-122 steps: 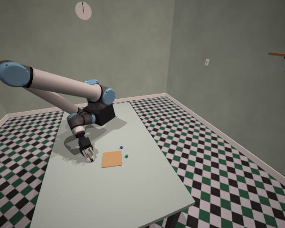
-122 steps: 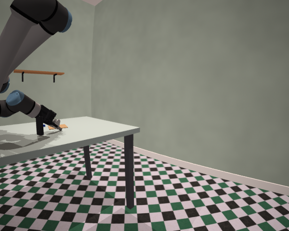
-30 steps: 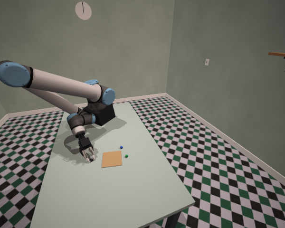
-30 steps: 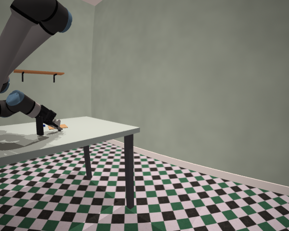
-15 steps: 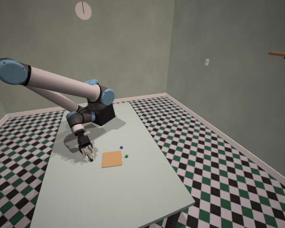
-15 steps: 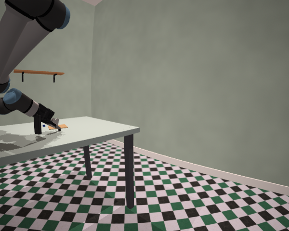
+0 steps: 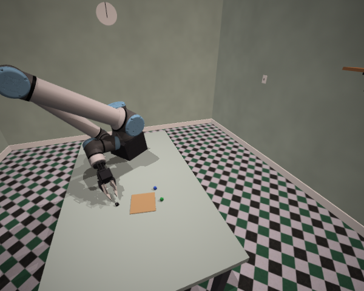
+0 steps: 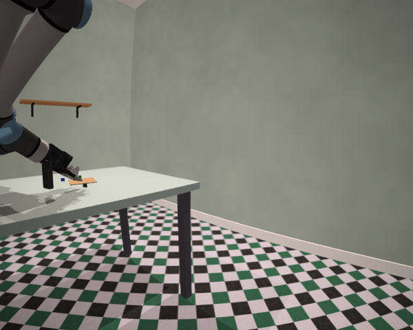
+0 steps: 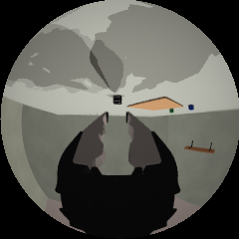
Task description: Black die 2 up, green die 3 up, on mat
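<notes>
Black die, top view: the black die (image 7: 116, 204) (image 8: 85, 185) (image 9: 117, 100) sits on the surface (image 7: 128, 244) (image 8: 135, 184) (image 9: 30, 102), just beyond the jaws and off the mat (image 7: 142, 203) (image 8: 89, 181) (image 9: 156, 104).
Green and blue dice, top view: the green die (image 7: 161, 199) (image 8: 79, 176) (image 9: 171, 111) is just beside the mat, on the side away from the black one; the blue die (image 7: 155, 188) (image 8: 62, 179) (image 9: 191, 107) is near its corner, also off it.
Jaws, exterior view: low over the surface and slanting down; their tips overlap the mat in sight (a trick of the angle, since the top view sets them to one side of it).
Jaws, wrist view: partly spread, nothing between them, the black die ahead of the tips.
Step in hand, wrist view: probably turning the black die; whether for a fresh grip or after a release, I cannot tell.
Next move, wrist view: if the wrong number is up, advance level, straddle the die, pinch and roll it; otherwise, carry it to the mat upright.
Pips, wrist view: pale marks on the black die's near face, which the other views do not show; its top number is unreadable.
</notes>
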Available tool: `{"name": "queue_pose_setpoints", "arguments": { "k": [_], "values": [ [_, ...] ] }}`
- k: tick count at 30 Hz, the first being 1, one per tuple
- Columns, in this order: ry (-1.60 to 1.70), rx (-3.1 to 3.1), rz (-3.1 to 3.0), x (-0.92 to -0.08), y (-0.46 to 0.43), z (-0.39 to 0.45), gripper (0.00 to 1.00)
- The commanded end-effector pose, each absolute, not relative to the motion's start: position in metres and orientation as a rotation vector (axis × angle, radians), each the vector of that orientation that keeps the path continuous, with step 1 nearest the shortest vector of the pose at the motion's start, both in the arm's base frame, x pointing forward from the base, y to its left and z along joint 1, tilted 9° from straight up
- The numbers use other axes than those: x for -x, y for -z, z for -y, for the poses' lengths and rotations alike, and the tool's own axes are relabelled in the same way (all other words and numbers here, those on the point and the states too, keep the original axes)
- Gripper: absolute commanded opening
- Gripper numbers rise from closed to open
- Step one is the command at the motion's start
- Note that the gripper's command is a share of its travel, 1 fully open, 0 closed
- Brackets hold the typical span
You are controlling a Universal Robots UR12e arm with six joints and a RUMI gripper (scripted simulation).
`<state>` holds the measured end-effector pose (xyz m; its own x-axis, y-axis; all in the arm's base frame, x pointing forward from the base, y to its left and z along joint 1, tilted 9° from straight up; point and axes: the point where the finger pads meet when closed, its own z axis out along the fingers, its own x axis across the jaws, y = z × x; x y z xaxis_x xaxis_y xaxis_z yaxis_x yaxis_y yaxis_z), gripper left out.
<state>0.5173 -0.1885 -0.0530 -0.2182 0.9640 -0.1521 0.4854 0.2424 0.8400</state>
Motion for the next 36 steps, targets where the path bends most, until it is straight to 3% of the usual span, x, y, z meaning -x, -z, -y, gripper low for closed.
{"name": "queue_pose_setpoints", "arguments": {
  "k": [1, 36],
  "values": [
    [-0.873, -1.329, -1.821, -0.516, 0.052, 0.189, 0.18],
    [-0.873, -1.329, -1.821, -0.511, -0.007, 0.181, 0.18]
  ]
}}
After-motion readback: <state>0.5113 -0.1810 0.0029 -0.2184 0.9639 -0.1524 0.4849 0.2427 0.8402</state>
